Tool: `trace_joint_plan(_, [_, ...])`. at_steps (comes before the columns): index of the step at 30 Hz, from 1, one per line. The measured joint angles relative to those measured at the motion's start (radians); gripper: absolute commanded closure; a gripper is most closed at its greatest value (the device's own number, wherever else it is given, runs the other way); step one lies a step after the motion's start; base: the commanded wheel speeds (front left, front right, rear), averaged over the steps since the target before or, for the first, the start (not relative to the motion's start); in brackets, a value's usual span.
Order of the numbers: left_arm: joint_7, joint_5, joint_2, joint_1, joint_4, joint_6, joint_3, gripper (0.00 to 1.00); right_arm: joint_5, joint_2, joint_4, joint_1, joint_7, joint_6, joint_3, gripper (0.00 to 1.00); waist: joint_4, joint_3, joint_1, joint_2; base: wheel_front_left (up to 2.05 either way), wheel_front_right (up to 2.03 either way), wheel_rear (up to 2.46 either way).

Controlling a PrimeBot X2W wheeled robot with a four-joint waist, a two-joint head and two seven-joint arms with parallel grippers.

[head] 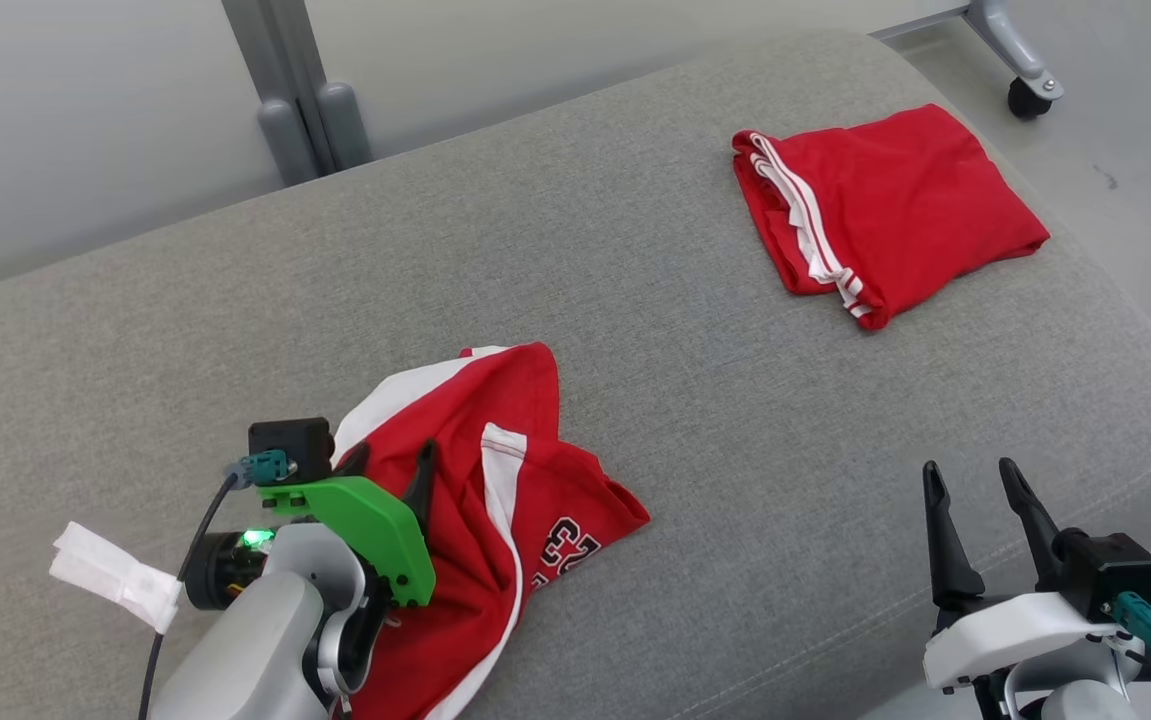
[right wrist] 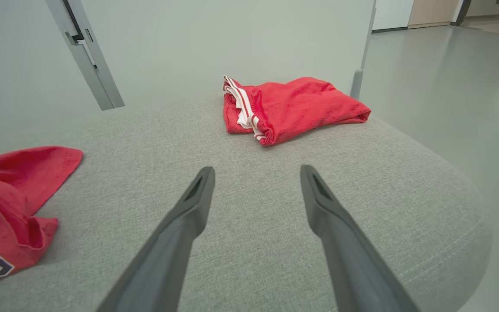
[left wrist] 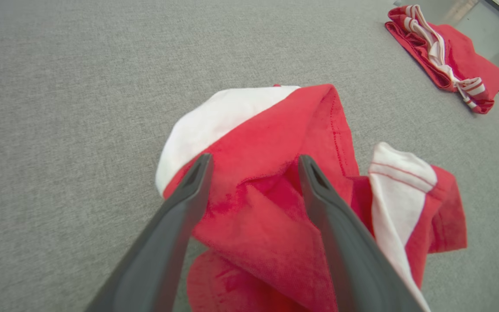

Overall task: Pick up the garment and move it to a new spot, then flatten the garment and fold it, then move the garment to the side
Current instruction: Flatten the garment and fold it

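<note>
- lying crumpled on the grey cushion (head: 635, 300), the red and white garment (head: 525, 500) was seen toward 7 o'clock of the head view, its printed number partly turned under.
- the left gripper (head: 390, 465) was found over the garment's upper edge, its fingers (left wrist: 188, 195) spread apart and nothing clenched. the cloth was seen between and beneath them, not pinched, which was judged to fit a garment set down at its new spot.
- the right gripper (head: 970, 475) was held at 5 o'clock, jaws wide and empty, well apart from the cloth. it was judged to be parked clear until both grippers were needed for flattening.
- a second red garment (head: 885, 210), already folded, was set at 1 o'clock near the cushion's far edge, presumably so that the middle was left free for work.
- the garment was not yet flattened: loose folds and bunched cloth were seen, so spreading was judged the step in hand.
</note>
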Motion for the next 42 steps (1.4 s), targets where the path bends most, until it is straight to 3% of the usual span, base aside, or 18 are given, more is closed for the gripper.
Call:
trace_joint_plan(2, [-0.01,-0.004,-0.007,-0.007,0.028,-0.023,-0.002,1.0,0.003,0.0,0.0,0.0,0.0,0.0,-0.006,0.0,-0.009,0.001,0.0,0.0,0.0,0.0,0.0])
trace_joint_plan(5, [-0.022,-0.01,-0.021,-0.008,0.052,-0.061,-0.016,1.0,0.004,0.0,-0.001,0.006,0.0,0.0,-0.019,0.0,-0.014,0.002,0.0,0.0,0.0,0.0,0.0])
trace_joint_plan(10, [-0.042,-0.01,-0.022,-0.007,0.071,-0.086,-0.023,1.0,0.004,0.0,-0.002,0.009,0.0,0.0,-0.03,0.0,-0.002,0.001,0.0,0.0,0.0,0.0,0.0])
trace_joint_plan(15, [-0.094,0.009,-0.012,-0.006,0.066,-0.089,-0.03,1.0,0.006,0.0,-0.001,0.006,0.0,0.0,-0.024,0.0,0.01,-0.005,0.0,0.0,0.0,0.0,0.0])
trace_joint_plan(19, [-0.137,0.024,-0.009,0.015,-0.023,-0.081,-0.036,1.0,0.005,0.0,-0.001,0.008,0.0,0.0,-0.029,0.0,0.012,-0.018,0.0,0.0,0.0,0.0,0.0])
trace_joint_plan(24, [-0.138,0.053,0.012,0.083,-0.216,-0.05,-0.066,1.0,0.003,0.0,-0.003,0.028,0.0,0.0,-0.045,0.0,0.02,-0.029,0.0,0.0,0.0,0.0,0.0])
trace_joint_plan(33, [-0.06,0.099,0.096,0.148,-0.645,0.061,-0.082,1.0,0.002,0.0,-0.003,0.031,0.0,0.0,-0.049,0.0,0.009,-0.047,0.0,0.0,0.0,0.0,0.0])
trace_joint_plan(37, [-0.034,0.106,0.118,0.155,-0.701,0.092,-0.071,1.0,0.002,0.0,-0.003,0.035,0.0,0.0,-0.05,0.0,-0.001,-0.052,0.0,0.0,0.0,0.0,0.0])
trace_joint_plan(42, [-0.029,0.085,0.135,0.133,-0.649,0.103,-0.019,1.0,0.002,0.0,-0.003,0.04,0.0,0.0,-0.046,0.0,-0.01,-0.044,0.0,0.0,0.0,0.0,0.0])
